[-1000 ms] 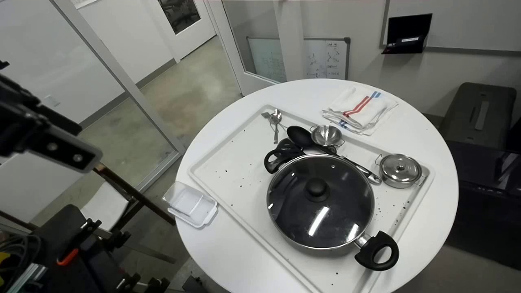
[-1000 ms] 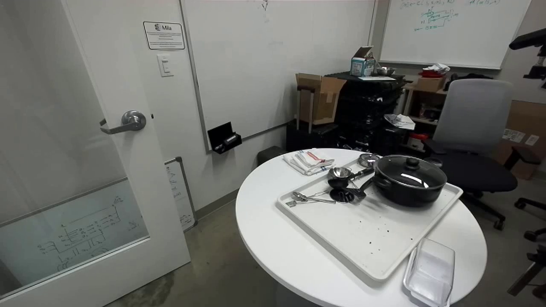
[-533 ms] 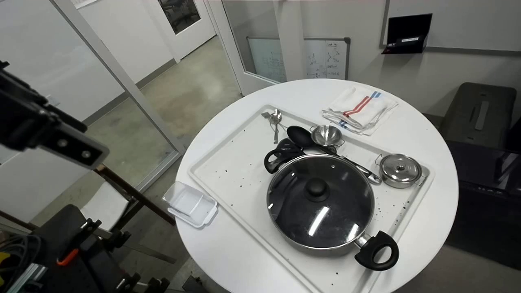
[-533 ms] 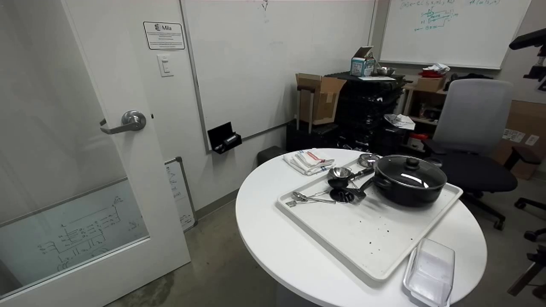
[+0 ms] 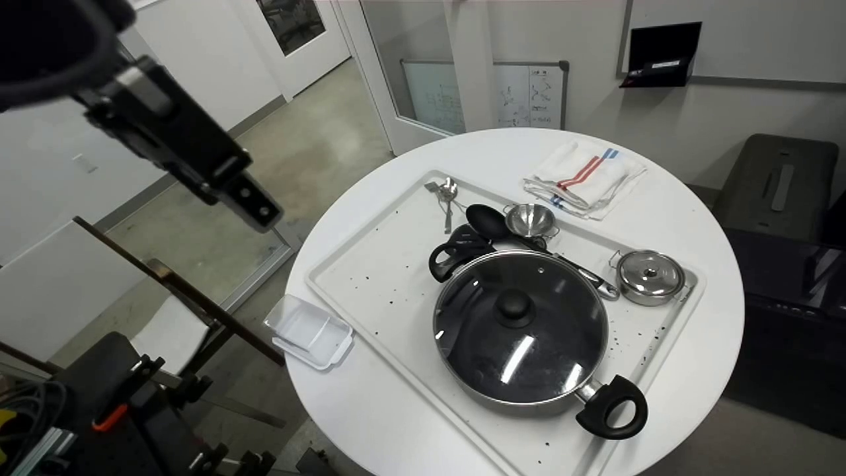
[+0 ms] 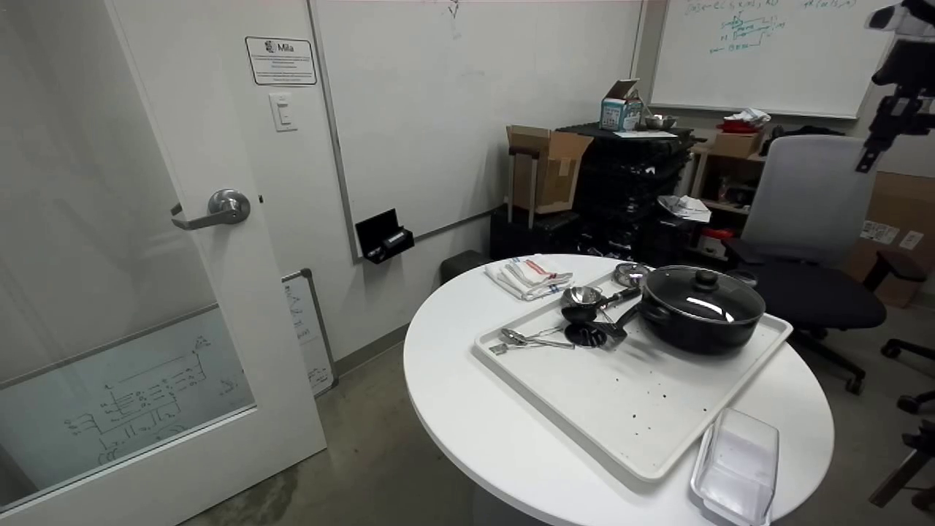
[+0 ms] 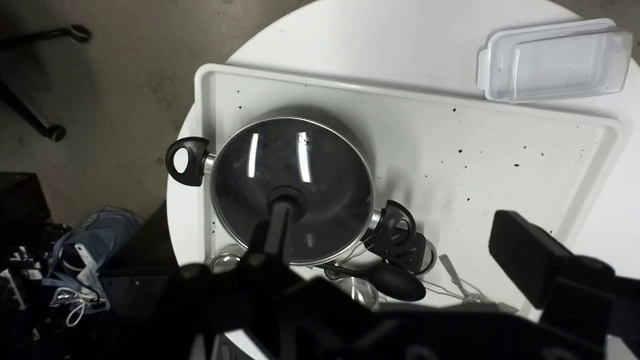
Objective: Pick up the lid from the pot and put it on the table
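Note:
The glass lid [image 5: 529, 350] with its dark knob [image 5: 514, 304] sits on the black pot [image 6: 694, 336]. The pot stands on a white tray on the round white table [image 5: 687, 225]. My gripper is up in the air, apart from the lid, at the upper left in an exterior view [image 5: 264, 213] and at the right edge in an exterior view [image 6: 868, 164]. In the wrist view my gripper [image 7: 392, 217] is open and empty, its fingers wide apart. There one finger [image 7: 280, 232] overlaps the lid's knob and hides part of it; the other finger [image 7: 525, 255] is over the tray.
The white tray [image 5: 377, 264] also bears a small lidded silver pot [image 5: 651, 281], a black spoon [image 5: 487, 221], a silver strainer [image 5: 531, 221] and small cutlery [image 5: 448, 192]. A clear plastic box [image 5: 314, 334] and a folded towel [image 5: 588, 178] lie on the table.
My gripper has moved right, toward the table, in an exterior view and changed its tilt. More of the arm shows in both exterior views. The lid and pot have not moved.

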